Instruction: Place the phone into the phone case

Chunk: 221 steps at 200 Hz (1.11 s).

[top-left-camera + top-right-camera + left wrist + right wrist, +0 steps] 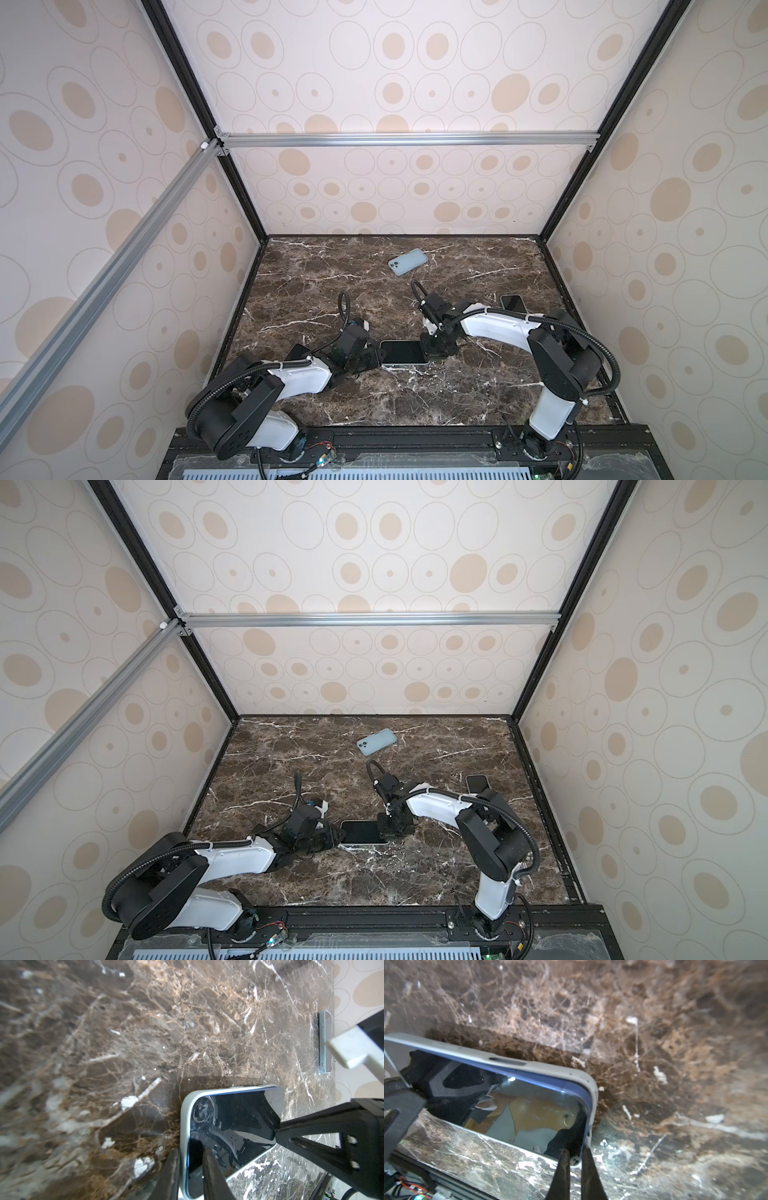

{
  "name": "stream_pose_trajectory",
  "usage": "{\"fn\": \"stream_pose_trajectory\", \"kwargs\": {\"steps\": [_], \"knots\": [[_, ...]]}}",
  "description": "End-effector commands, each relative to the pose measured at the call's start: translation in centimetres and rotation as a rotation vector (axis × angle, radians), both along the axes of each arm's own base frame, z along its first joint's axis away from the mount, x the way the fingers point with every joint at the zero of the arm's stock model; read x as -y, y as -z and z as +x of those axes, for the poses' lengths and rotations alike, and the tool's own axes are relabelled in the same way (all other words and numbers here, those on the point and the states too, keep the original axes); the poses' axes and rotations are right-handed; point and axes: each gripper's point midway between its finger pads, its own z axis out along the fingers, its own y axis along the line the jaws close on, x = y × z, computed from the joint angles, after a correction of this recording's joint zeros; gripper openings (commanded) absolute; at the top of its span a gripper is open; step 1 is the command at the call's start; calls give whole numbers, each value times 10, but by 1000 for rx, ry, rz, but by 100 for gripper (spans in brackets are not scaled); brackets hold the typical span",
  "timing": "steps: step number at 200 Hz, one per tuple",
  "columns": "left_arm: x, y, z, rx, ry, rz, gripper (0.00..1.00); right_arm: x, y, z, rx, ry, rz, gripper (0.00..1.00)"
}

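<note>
L jaws & R jaws are pinched narrow on opp. short ends of phone (402, 351) in phone case (508, 1059); long axis is spanned between them.

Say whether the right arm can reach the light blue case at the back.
Probably, once freed: only bare table separates the right gripper from the light blue case, but it is shut on the phone.

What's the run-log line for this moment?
step: seating phone in phone case | left gripper: clamped on one end | right gripper: shut at other end | seat: partial, blue edge above rim
</note>
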Motion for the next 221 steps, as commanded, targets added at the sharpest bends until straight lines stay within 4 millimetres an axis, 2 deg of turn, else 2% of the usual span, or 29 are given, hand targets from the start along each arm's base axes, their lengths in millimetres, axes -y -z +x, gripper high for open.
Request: {"fn": "stream_pose_trajectory", "kwargs": {"steps": [1,56,86,122,162,221], "knots": [[3,2,-9,-26,29,23,21,41,65,-46,-77,-87,-246,10],[0,-13,0,34,5,31,21,15,-16,-6,100,-80,-168,12],[-1,-19,3,53,0,31,21,6,-44,5,147,-84,-143,14],[-2,-24,6,72,-12,27,21,4,-66,13,201,-70,-117,15],[-1,-29,12,90,-10,29,23,8,-62,15,199,-42,-102,16],[0,-20,11,63,4,37,24,8,-26,11,101,33,-1,16]]}}
